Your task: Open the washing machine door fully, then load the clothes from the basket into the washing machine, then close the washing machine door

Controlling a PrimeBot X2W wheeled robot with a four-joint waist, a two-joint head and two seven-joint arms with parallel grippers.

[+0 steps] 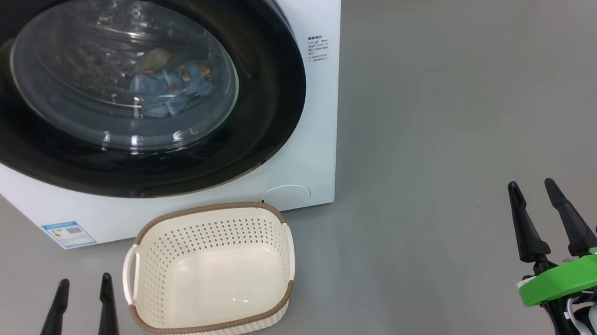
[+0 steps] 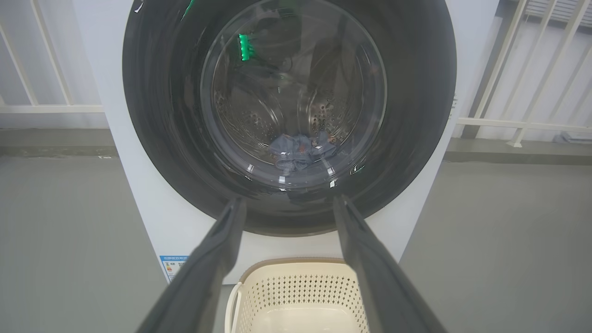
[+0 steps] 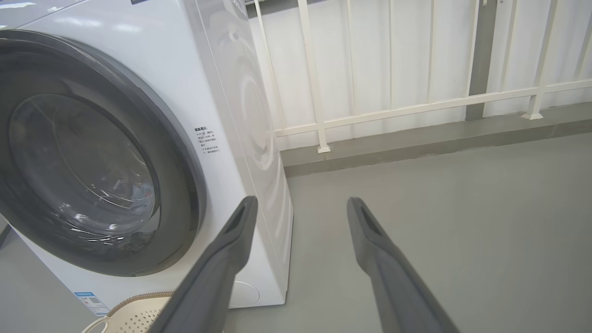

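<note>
White front-loader washing machine [image 1: 322, 135] across the upper left of the head view, standing on a grey floor [image 1: 455, 101]. Round washing machine door [image 1: 85, 72], glossy black rim around bulging clear glass, lying flush against the cabinet front and looking shut. Behind the glass, low in the steel drum, light-blue clothes [image 1: 169, 90] with orange patches, bunched in a small heap. Below the door, at lower centre, cream perforated basket [image 1: 207, 235] with a brown woven-look rim, holding nothing, just in front of the machine's base. Blue label sticker [image 1: 69, 233] at the machine's lower left corner.

Left gripper [image 1: 85, 281] at the lower left, just beside the basket's near handle, jaws spread wide, gripping nothing. Right gripper [image 1: 530, 187] at the lower right, well apart from basket and machine, jaws likewise spread wide and empty. In the left wrist view, pointing straight at the door, heap of clothes visible above and between the two dark fingers. In the right wrist view, aimed past the machine's side toward a white railing [image 3: 393, 108].

Judging by this layout, all three steps apparently complete. Possible trouble from here:
- a latch not fully caught, impossible to confirm from any view, letting the door drift open;
- fabric pinched at the seal, hidden behind the black rim;
- a careless sweep of the left arm clipping the light basket and skidding it across the floor.
</note>
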